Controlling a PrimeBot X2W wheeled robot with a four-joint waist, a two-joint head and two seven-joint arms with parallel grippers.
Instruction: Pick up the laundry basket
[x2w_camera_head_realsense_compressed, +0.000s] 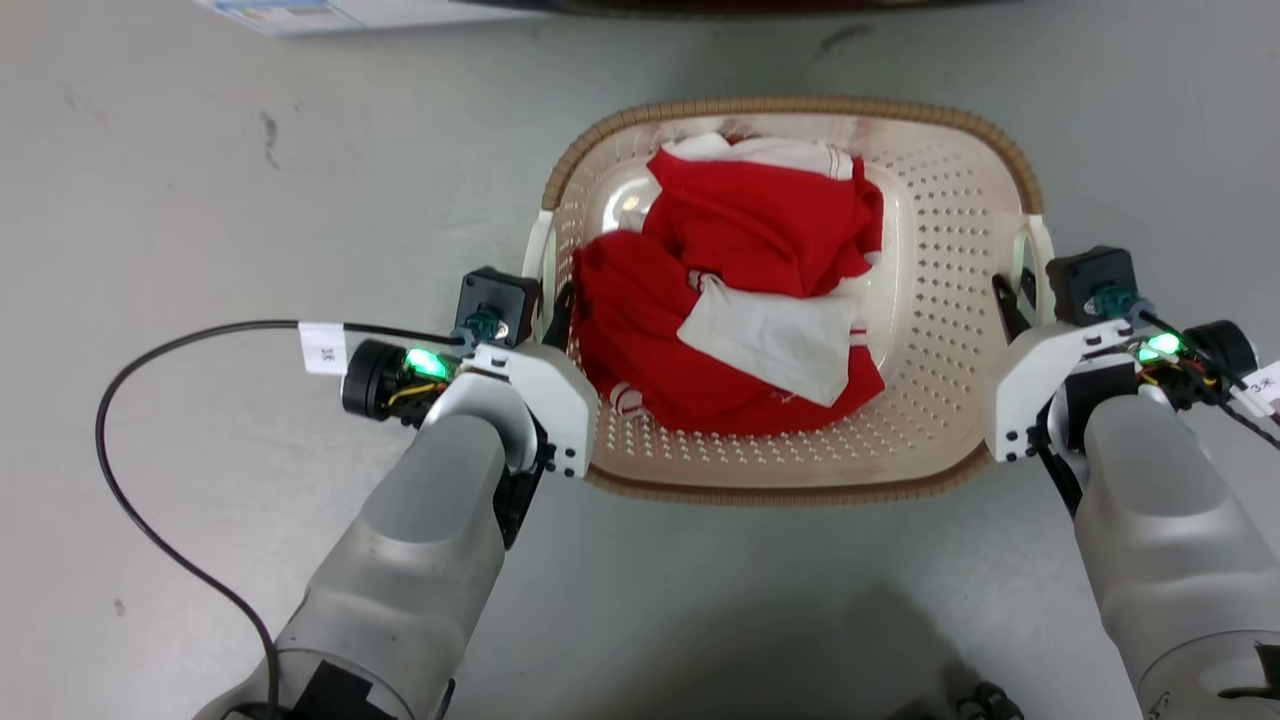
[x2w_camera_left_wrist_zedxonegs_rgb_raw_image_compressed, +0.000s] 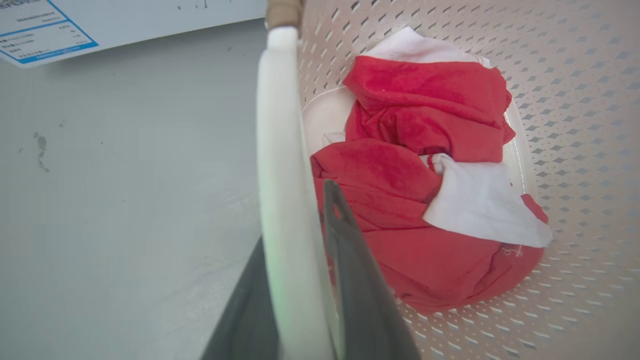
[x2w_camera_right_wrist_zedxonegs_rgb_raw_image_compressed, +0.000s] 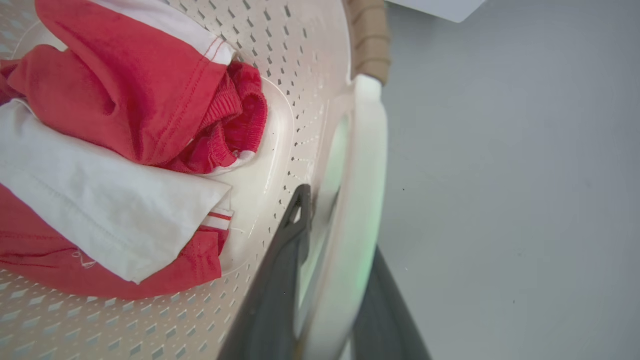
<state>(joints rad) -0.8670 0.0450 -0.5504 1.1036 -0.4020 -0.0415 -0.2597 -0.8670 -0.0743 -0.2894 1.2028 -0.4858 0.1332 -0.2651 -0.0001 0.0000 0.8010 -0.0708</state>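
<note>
Laundry basket (x2w_camera_head_realsense_compressed: 930, 300) sits on the grey floor (x2w_camera_head_realsense_compressed: 250, 450), between two arms. The left tool (x2w_camera_left_wrist_zedxonegs_rgb_raw_image_compressed: 295, 225) is clamped on its left handle (x2w_camera_left_wrist_zedxonegs_rgb_raw_image_compressed: 280, 150), the right tool (x2w_camera_right_wrist_zedxonegs_rgb_raw_image_compressed: 337, 222) on its right handle (x2w_camera_right_wrist_zedxonegs_rgb_raw_image_compressed: 367, 150). Beyond, red-and-white clothes (x2w_camera_head_realsense_compressed: 740, 300) are heaped off-centre, so uneven lifting could tip the load or let a smooth handle slip.

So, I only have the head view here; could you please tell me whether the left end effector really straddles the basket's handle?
Observer: Yes. The left wrist view shows the left end effector with one dark finger on each side of the cream perforated plastic laundry basket's white left handle.
Operator: Thank you, and the right one?
Observer: The same: the right end effector has a finger either side of the white right handle.
</note>
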